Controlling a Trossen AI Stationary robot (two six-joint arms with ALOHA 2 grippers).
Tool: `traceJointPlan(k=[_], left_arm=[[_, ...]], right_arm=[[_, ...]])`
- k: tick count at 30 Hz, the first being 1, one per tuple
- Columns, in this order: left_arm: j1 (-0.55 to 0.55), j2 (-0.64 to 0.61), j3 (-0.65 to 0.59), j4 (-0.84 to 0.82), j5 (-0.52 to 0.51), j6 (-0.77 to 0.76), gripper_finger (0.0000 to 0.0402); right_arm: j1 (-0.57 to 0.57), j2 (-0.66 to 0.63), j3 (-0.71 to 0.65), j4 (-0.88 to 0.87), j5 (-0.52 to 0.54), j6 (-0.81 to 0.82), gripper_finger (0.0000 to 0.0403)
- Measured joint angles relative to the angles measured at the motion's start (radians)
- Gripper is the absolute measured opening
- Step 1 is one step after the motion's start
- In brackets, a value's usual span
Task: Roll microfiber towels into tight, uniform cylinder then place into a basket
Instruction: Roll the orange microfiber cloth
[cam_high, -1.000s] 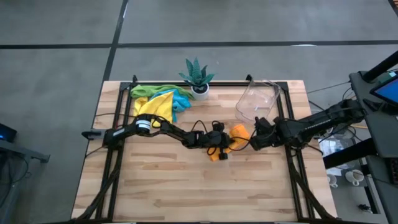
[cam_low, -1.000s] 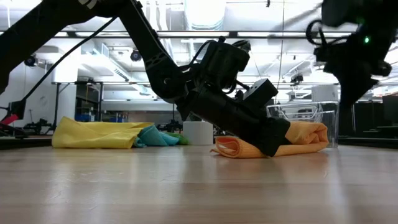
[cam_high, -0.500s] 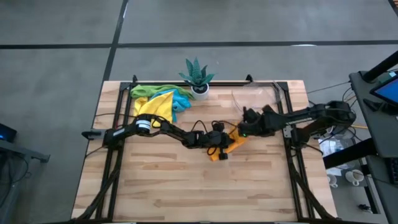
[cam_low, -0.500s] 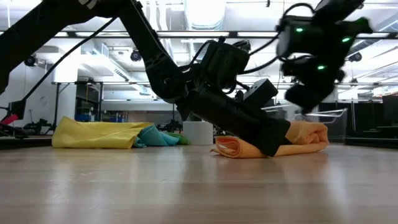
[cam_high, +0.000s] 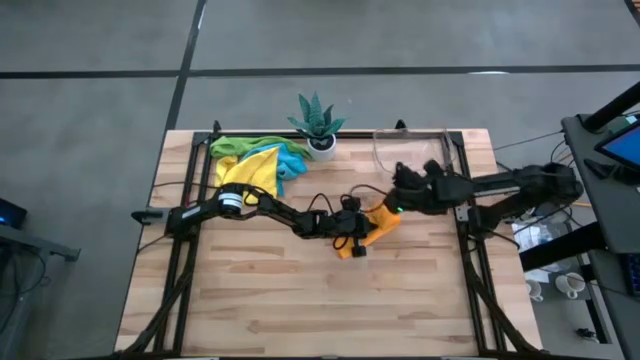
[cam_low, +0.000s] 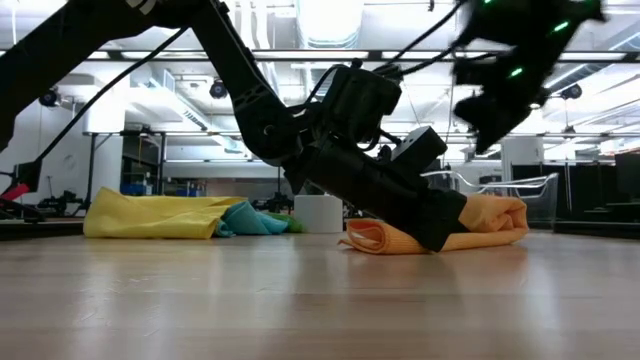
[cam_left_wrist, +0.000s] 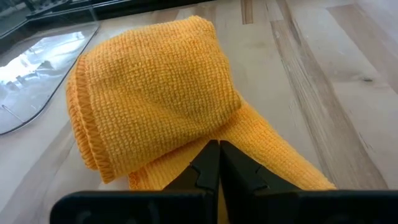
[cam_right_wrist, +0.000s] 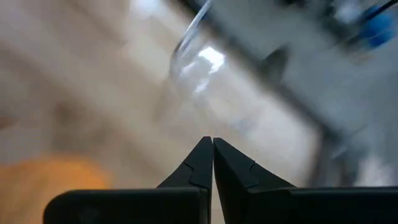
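1. The left gripper rests at table centre, fingers pressed together and pinching the orange towel, which lies partly rolled on the table.
2. The right gripper hangs raised near the towel's far end, fingers pressed together, apparently empty.
3. The basket stands at the far right edge.
4. The remaining towels lie heaped beside the potted plant.

text: none legible | labels: none | brands: none | numbers: none | signs: none | checked: high, low, left wrist, right wrist views
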Motion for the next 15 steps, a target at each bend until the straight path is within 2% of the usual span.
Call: traceJointPlan(k=[4, 9, 15], left_arm=[[-0.001, 0.0, 0.0, 0.0, 0.01, 0.0, 0.0], [-0.001, 0.0, 0.001, -0.001, 0.012, 0.0, 0.0], [-0.001, 0.0, 0.0, -0.001, 0.014, 0.0, 0.0]], right_arm=[[0.084, -0.108, -0.082, -0.01, -0.168, 0.185, 0.0008], [0.113, -0.194, -0.215, 0.14, -0.276, 0.255, 0.0019], [0.05, -0.279, -0.344, 0.358, -0.395, 0.217, 0.0091]])
